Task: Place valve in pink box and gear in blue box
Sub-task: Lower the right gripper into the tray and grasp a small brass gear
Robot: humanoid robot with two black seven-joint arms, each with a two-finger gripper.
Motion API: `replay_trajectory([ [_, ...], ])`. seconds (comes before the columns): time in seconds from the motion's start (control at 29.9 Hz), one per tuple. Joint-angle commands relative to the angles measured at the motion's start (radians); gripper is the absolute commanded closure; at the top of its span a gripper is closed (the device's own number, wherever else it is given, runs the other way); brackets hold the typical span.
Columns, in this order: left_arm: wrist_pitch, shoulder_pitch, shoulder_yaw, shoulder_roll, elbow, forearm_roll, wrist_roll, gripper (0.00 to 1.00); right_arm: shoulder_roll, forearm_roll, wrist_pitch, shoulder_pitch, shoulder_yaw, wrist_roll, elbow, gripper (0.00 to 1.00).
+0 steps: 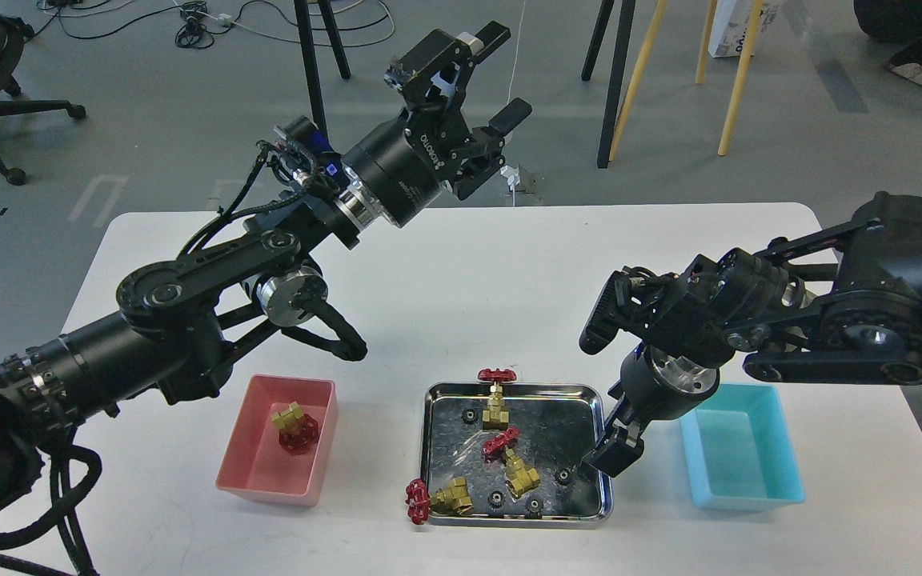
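Note:
The pink box (265,480) holds one valve (294,428). The steel tray (601,448) holds two more valves (496,398) (514,462), and a third (441,498) hangs over its front left rim. Several small black gears lie in the tray, one (563,476) near its right side. The blue box (741,484) is empty. My left gripper (499,78) is open and empty, raised high beyond the table's far edge. My right gripper (615,454) points down over the tray's right rim, close to that gear; its fingers are dark and cannot be told apart.
The white table (461,272) carries the three containers in a row near its front edge. My left arm's elbow (293,292) hangs over the table behind the pink box. Stand legs and cables are on the floor beyond.

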Motion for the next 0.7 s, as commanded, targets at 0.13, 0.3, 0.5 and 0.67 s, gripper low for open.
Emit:
replay_trajectory([
  [0.13,0.002,0.014,-0.005,-0.041,0.029,0.038,0.0,0.13,0.137,-0.022,0.0,-0.022,-0.067,-0.001,-0.018,0.32],
  [0.3,-0.006,0.017,-0.003,-0.041,0.029,0.038,0.0,0.13,0.24,-0.026,0.0,-0.058,-0.079,-0.014,-0.104,0.38],
  [0.5,-0.009,0.031,-0.011,-0.039,0.027,0.038,0.0,0.12,0.352,-0.028,0.0,-0.067,-0.099,-0.015,-0.184,0.39],
  [0.67,-0.011,0.032,-0.011,-0.035,0.026,0.038,0.0,0.12,0.364,-0.028,0.0,-0.065,-0.115,-0.015,-0.204,0.41],
])
